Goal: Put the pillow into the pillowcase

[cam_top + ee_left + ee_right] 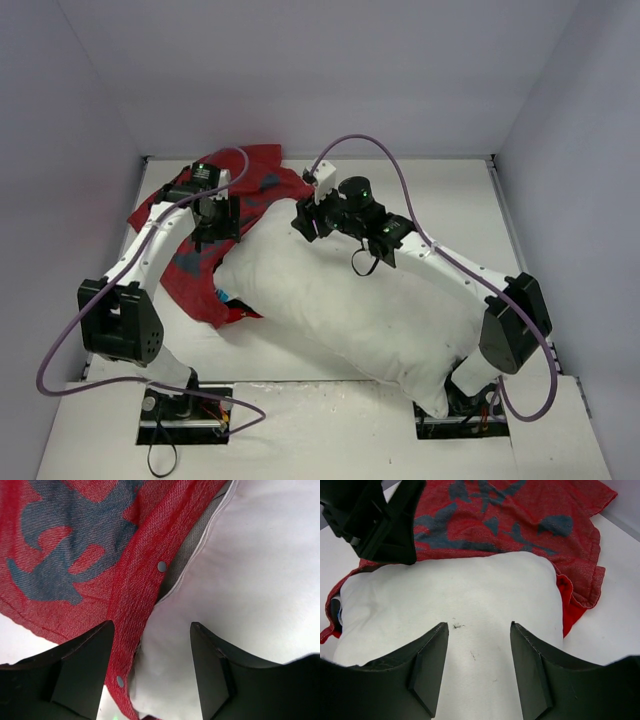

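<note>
The white pillow (350, 305) lies diagonally across the table, its far end at the red pillowcase (205, 270). The pillowcase is crumpled at the back left, its snap-button hem (131, 605) along the pillow's edge (250, 570). My left gripper (218, 215) is open, its jaws straddling the hem and the pillow's edge (151, 630). My right gripper (308, 222) is open above the pillow's far end (477, 625). In the right wrist view the pillowcase (520, 520) lies beyond the pillow (455, 590) and wraps its right corner.
White walls enclose the table on three sides. The left arm's wrist (375, 520) shows dark at the upper left of the right wrist view. Purple cables (400, 180) loop over both arms. Bare table (520, 230) lies at the right.
</note>
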